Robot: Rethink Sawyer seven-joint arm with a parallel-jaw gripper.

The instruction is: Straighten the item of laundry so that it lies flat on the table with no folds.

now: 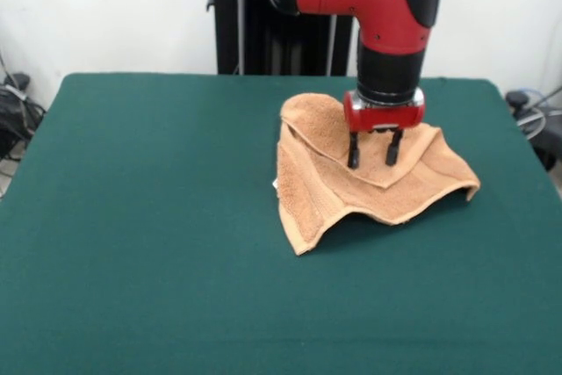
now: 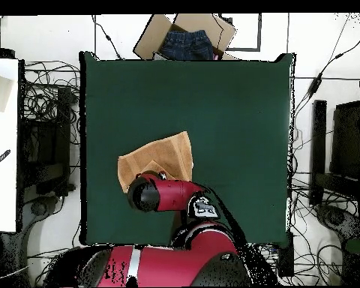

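Gripper: I see my gripper (image 1: 375, 156) pointing straight down over the towel; its two black fingers (image 1: 353, 157) stand a little apart with a gap between them, and nothing is caught in that gap; the tips seem to touch the cloth or stay just above it (I cannot tell which)

Arm: the red and black arm (image 1: 386, 2) comes down from above; in the overhead view it covers the part of the towel nearest its base

Towel: the tan towel (image 1: 327, 183) lies crumpled on the table, not flat; one flap is folded over the middle, and the front edge rises in a small arch off the surface

Table: the green table (image 1: 140, 217); the towel sits right of centre in the front view

Beyond the table: a cardboard box (image 2: 154, 37) with dark blue cloth in it, seen from overhead
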